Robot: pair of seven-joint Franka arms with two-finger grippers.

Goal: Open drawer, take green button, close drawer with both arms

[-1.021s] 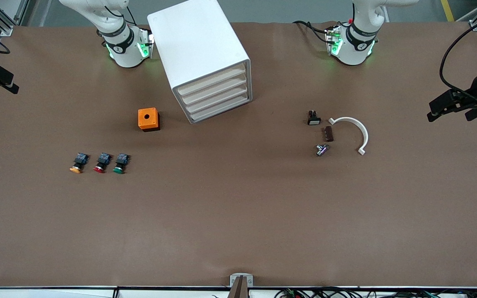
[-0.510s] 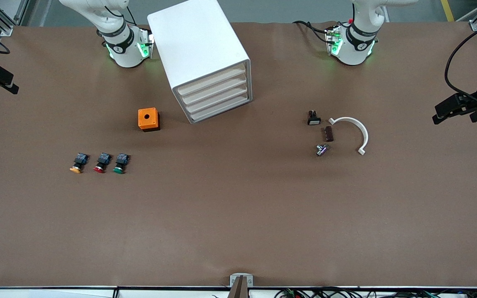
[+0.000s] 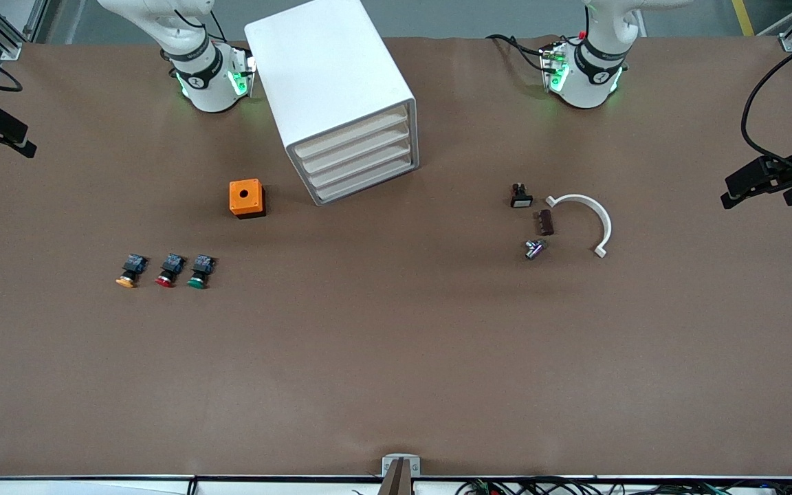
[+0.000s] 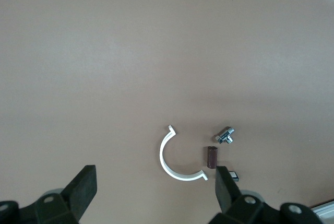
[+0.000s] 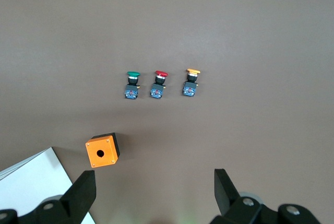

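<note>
Both arms are raised at the two ends of the brown desk (image 3: 396, 357), their bases along its edge farthest from the front camera. The left gripper (image 3: 757, 180) hangs over the desk's edge at the left arm's end, its jaws wide apart and holding nothing; its wrist view looks down between the black fingers (image 4: 83, 187) on bare desk and a group of small parts. The right gripper (image 3: 1, 134) hangs over the edge at the right arm's end, jaws likewise apart and holding nothing, its fingers (image 5: 83, 192) framing the row of buttons. The white cabinet (image 3: 331, 82) stands between the two bases, turned at an angle, with four cream-fronted drawers stacked on the face toward the front camera; every drawer (image 3: 358, 141) is pushed in. The green button (image 3: 199, 272) lies on the open desk, nearer to the front camera than the cabinet and toward the right arm's end; it is the end one of a row of three, just beside the red button (image 3: 169, 271), with the orange-capped button (image 3: 130, 270) at the row's other end. An orange box (image 3: 246, 198) with a round hole in its top sits between the row and the cabinet. Toward the left arm's end lie a white curved bracket (image 3: 592, 216), a small brown block (image 3: 546, 222), a small black part (image 3: 520, 196) and a small metal fitting (image 3: 534, 249), close together but apart from one another. Nothing stands between either gripper and the cabinet.
</note>
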